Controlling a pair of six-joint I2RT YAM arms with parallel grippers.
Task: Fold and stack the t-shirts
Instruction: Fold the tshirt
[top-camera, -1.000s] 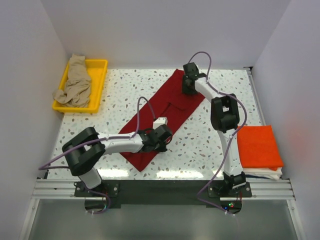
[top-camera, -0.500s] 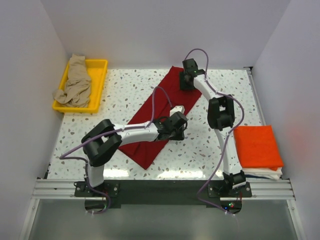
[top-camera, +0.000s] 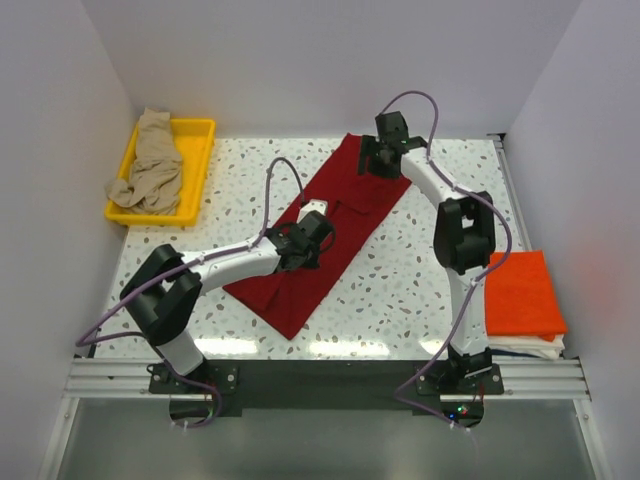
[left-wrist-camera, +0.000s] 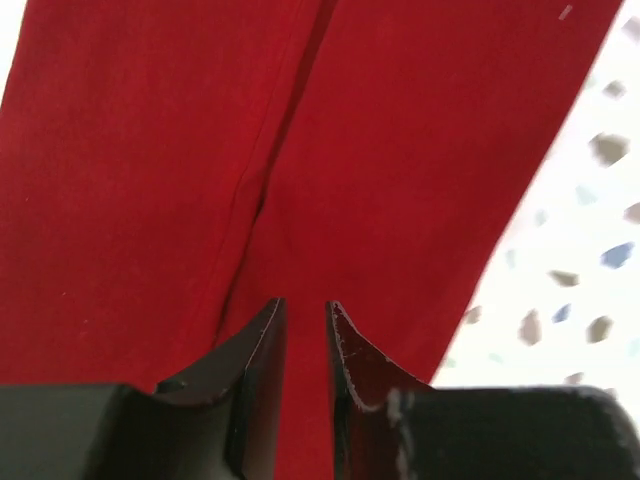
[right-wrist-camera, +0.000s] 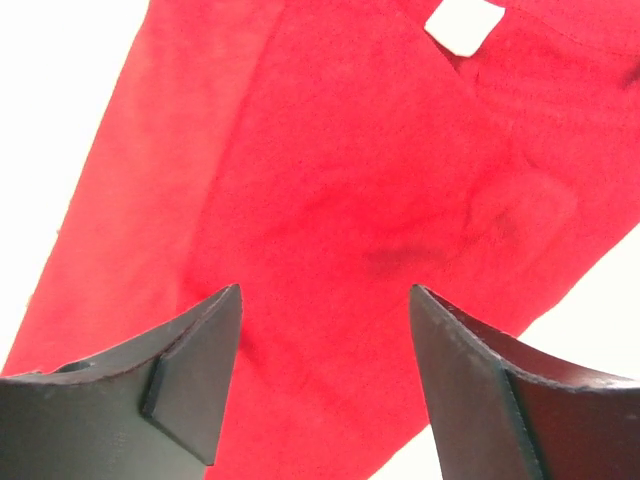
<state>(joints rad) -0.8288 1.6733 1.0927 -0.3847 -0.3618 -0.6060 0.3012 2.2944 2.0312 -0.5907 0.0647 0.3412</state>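
dark red cotton t-shirt (top-camera: 345, 190) lies as a long folded strip, diagonal across the speckled desk (top-camera: 400, 280). left claw (left-wrist-camera: 305, 305) sits over its middle, jaws a narrow slit apart, nothing visibly pinched. right claw (right-wrist-camera: 325, 290) hangs over the far end, jaws wide, empty. risks: left catches only the top layer at the centre crease, so the strip opens on lift. right grabs off-corner, so the next fold lands skewed. uneven lift drags the cloth off line. folded bright orange t-shirt (top-camera: 515, 290) marks the stack at the right edge.
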